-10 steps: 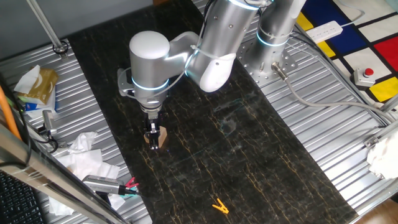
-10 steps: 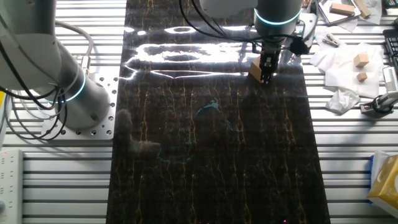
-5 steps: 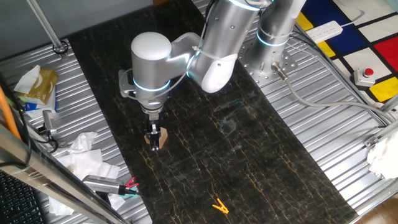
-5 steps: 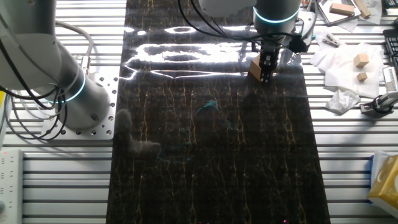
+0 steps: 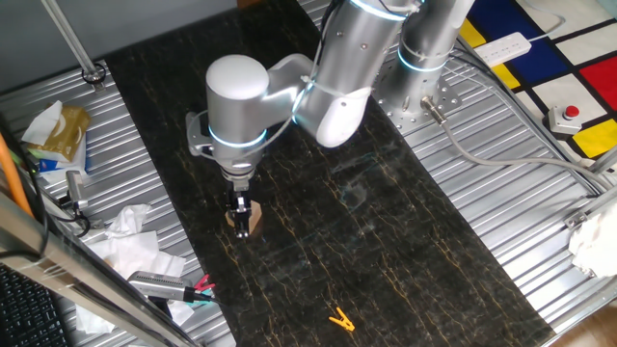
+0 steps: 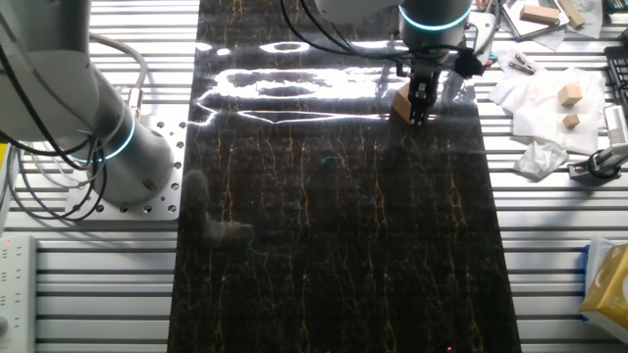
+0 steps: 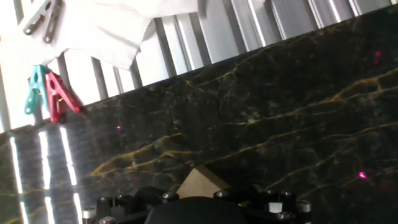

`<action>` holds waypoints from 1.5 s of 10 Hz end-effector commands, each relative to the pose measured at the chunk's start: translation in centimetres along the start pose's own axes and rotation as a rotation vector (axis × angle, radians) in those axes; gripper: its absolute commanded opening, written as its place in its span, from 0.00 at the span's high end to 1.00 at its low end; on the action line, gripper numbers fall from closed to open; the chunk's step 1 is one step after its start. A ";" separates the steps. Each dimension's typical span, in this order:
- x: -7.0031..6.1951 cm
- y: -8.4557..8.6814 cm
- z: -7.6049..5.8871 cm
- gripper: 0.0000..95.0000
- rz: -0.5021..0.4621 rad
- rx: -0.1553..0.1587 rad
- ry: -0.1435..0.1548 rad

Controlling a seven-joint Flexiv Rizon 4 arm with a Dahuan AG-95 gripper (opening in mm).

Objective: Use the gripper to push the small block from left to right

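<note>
You're at the contact stage of the push: the gripper point(image 5: 242, 214) stands low against the block point(image 5: 250, 220), which sits near the left edge of the dark bench point(image 5: 386, 241), well short of the right side. From here I'd judge you need a steady sideways sweep, keeping the tip low and centred so the block doesn't slip off. The jaws look drawn together, grasping nothing, just touching the block's side.

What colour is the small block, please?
Light tan wood; the small block shows best in one fixed view.
</note>
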State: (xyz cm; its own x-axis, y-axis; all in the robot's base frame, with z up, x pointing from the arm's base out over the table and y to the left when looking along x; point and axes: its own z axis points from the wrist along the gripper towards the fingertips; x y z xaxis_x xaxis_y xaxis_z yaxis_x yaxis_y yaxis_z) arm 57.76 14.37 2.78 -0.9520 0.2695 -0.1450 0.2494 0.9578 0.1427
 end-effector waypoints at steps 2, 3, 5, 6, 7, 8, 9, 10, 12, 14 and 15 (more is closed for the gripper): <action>0.3 0.2 0.1 0.00 0.000 0.005 -0.005; 0.4 0.4 0.1 0.00 0.000 0.004 -0.005; 0.5 1.2 -0.1 0.00 0.000 0.003 -0.003; 0.6 1.5 -0.1 0.00 0.000 0.003 -0.003; 0.6 1.7 -0.1 0.00 0.000 0.002 -0.003; 0.6 1.9 -0.1 0.00 0.001 0.002 -0.003; 0.6 2.2 -0.1 0.00 0.001 0.000 -0.003; 0.6 2.5 -0.1 0.00 0.001 -0.001 -0.003; 0.5 3.0 -0.1 0.00 0.001 0.000 0.002; 0.5 3.3 -0.2 0.00 0.001 0.001 0.004; 0.5 3.4 -0.2 0.00 0.001 0.000 0.004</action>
State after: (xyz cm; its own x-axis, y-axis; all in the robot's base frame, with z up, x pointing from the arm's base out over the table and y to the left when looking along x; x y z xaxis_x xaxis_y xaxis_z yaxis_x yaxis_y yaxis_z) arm 58.14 17.77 3.39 -0.9525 0.2701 -0.1406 0.2504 0.9576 0.1427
